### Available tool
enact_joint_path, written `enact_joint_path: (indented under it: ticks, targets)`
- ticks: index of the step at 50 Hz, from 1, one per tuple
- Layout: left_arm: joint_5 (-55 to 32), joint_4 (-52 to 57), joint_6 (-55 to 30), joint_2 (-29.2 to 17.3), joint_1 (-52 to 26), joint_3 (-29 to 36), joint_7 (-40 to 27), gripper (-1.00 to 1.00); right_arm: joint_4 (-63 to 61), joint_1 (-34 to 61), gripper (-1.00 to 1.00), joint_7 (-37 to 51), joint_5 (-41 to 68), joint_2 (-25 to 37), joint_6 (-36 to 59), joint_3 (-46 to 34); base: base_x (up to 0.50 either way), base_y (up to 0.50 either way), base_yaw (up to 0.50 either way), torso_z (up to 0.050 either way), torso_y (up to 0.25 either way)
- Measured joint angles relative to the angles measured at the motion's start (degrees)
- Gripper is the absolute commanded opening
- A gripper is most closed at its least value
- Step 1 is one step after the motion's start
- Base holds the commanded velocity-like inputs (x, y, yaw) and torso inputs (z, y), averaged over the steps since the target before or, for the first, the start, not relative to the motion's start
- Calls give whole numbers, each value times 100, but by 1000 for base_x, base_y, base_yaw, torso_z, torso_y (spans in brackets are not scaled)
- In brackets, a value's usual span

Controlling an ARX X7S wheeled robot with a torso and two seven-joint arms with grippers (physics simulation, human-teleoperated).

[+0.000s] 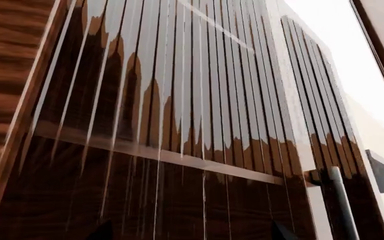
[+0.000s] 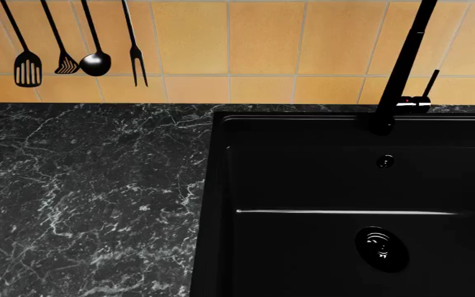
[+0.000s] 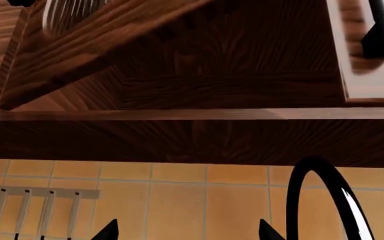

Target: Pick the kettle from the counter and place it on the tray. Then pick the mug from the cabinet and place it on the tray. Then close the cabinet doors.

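Note:
The kettle, the tray and the mug are out of view. The black marble counter [image 2: 81, 198] fills the left of the head view, and no arm shows there. My left gripper [image 1: 192, 233] is open with nothing between its dark fingertips [image 1: 282, 231]. It faces a cabinet door [image 1: 178, 100] of ribbed glass in a dark wood frame at close range, with a metal bar handle [image 1: 339, 200] off to one side. My right gripper [image 3: 188, 231] is open and empty too. It points up at the cabinet's wooden underside [image 3: 199, 135] and the tiled wall.
A black sink basin [image 2: 345, 204] with a tall black faucet [image 2: 402, 62] lies right of the counter. Black utensils [image 2: 81, 43] hang on the orange tile wall. In the right wrist view a glass-fronted door [image 3: 65, 15] stands angled out, and the faucet arch [image 3: 332, 195] is near.

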Motion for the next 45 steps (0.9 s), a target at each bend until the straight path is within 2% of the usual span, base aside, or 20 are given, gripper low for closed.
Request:
enact_joint_path:
  ticks: [24,36,45]
  targets:
    - [236,-591,1668,121,1,2000,419,100,0,-247,100,-1,108,-170,216,307,0,0,-6,0,0]
    - [359,-556,2066,73,1,2636,478,100,0,-316,100,-1,149,-204,266,404,0,0,-5,0,0]
    - [781,-490,2312,15,1,3251,576,100,0,-351,100,-2,153,-238,304,435,0,0,-5,0,0]
